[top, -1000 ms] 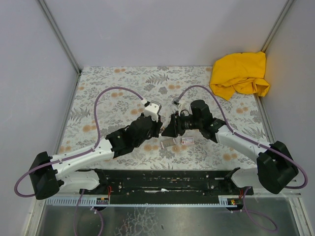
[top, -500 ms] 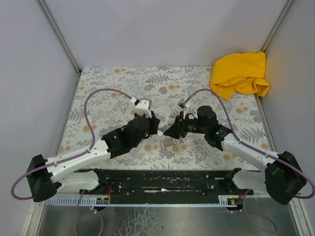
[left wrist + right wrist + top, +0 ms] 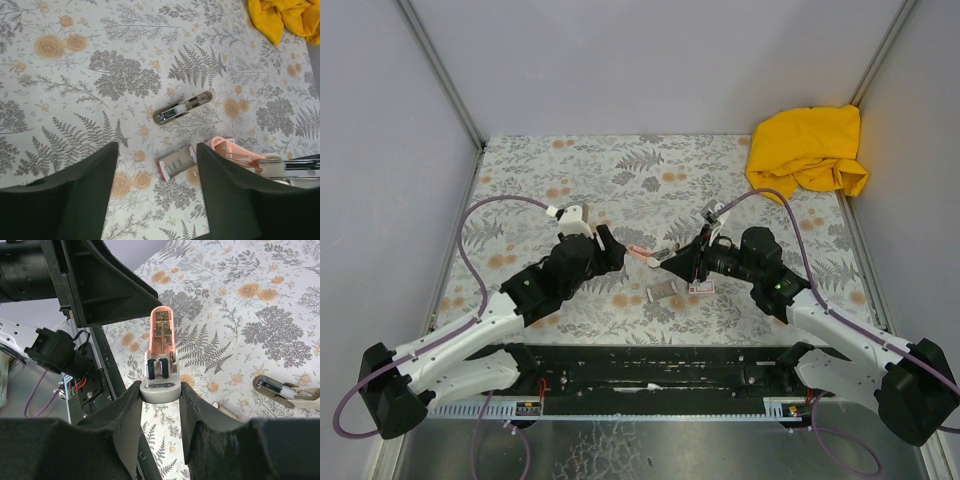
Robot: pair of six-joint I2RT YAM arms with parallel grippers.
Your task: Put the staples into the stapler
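The stapler (image 3: 161,347), pale pink with a silver channel inside, is swung open and stands out from my right gripper (image 3: 160,390), which is shut on its grey end. From above, the stapler (image 3: 642,252) hangs over the table between both arms. My left gripper (image 3: 156,160) is open with nothing in it, a short way left of the stapler (image 3: 231,149). Below it lies a small cardboard box tray (image 3: 176,162) with a red edge. Two short grey strips in it look like the staples; I cannot tell for sure.
A slim silvery metal piece (image 3: 182,107) lies on the floral table beyond the tray, also seen as the metal piece (image 3: 282,389). A white and red box part (image 3: 700,288) lies under the right arm. A yellow cloth (image 3: 808,152) is bunched at the far right corner.
My left gripper has opened and pulled back to the left, away from the stapler. The right gripper kept hold of the stapler and rose a little, shifting slightly right.
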